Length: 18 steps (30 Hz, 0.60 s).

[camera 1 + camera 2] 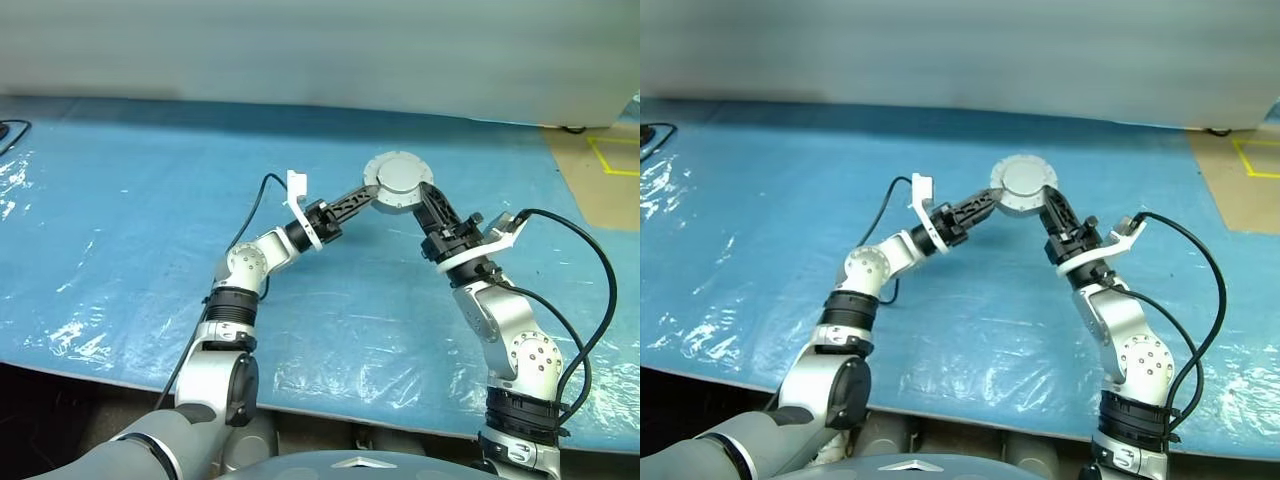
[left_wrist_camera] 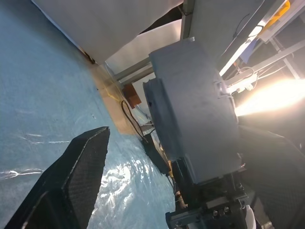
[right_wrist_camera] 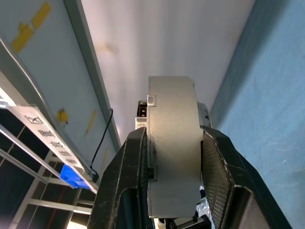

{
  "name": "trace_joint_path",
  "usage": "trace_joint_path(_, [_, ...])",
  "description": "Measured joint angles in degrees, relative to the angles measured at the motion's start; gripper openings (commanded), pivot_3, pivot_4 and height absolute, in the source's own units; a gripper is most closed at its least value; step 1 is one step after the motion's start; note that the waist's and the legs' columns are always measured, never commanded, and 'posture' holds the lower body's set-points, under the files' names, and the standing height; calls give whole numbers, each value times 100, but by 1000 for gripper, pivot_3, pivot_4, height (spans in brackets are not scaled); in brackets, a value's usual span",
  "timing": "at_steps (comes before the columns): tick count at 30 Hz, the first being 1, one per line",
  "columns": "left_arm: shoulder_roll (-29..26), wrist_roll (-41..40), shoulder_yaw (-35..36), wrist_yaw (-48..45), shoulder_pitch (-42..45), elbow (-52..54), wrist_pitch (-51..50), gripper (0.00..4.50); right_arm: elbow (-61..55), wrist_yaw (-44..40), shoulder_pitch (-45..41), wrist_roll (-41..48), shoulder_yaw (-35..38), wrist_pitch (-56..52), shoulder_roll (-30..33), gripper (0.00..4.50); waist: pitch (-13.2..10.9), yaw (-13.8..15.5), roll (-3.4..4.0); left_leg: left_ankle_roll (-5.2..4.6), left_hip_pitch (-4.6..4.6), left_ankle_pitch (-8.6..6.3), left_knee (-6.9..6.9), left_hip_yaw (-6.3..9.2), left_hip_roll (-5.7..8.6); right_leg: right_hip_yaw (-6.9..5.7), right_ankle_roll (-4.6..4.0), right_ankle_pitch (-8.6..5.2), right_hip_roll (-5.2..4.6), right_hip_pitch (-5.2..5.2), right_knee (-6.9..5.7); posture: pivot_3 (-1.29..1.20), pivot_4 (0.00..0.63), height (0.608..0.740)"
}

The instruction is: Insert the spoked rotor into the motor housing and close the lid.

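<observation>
While the right gripper (image 1: 428,200) clamps the closed motor housing (image 1: 398,183) aloft and the left gripper (image 1: 366,195) stands released beside it, lid seating, seemingly flush, wants checking.

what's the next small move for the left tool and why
Probably close the left tool on the motor housing. It stands open beside the closed housing, whose plain silver lid faces the camera, while the right tool grips the housing by its two flat faces above the blue table.

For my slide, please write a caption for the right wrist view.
Right claw shut on the closed motor housing, held edge-on above the blue table cover.
</observation>
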<state>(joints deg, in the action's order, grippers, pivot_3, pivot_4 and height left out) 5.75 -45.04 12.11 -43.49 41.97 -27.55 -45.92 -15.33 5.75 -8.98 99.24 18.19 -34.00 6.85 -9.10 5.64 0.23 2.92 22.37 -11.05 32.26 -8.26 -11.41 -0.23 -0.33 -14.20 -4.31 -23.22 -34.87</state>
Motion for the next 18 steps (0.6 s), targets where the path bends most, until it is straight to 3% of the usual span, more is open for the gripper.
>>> trace_joint_path(14, [132, -28, 135, 18, 249, -323, 54, 4448, -3, -315, 298, -448, -529, -395, 403, 1182, -3, 5, -2, 0, 9, 0, 18, 12, 5, 3, 12, 11, -1, 5, 0, 0, 150, 740])
trace_joint_path(18, [128, -26, 176, 26, 255, -401, 52, 3590, -5, -353, 297, -471, -533, -390, 370, 1182, -3, 5, -2, -1, 16, 0, 28, 21, 6, 0, 14, 13, -1, 5, -2, 0, 150, 740])
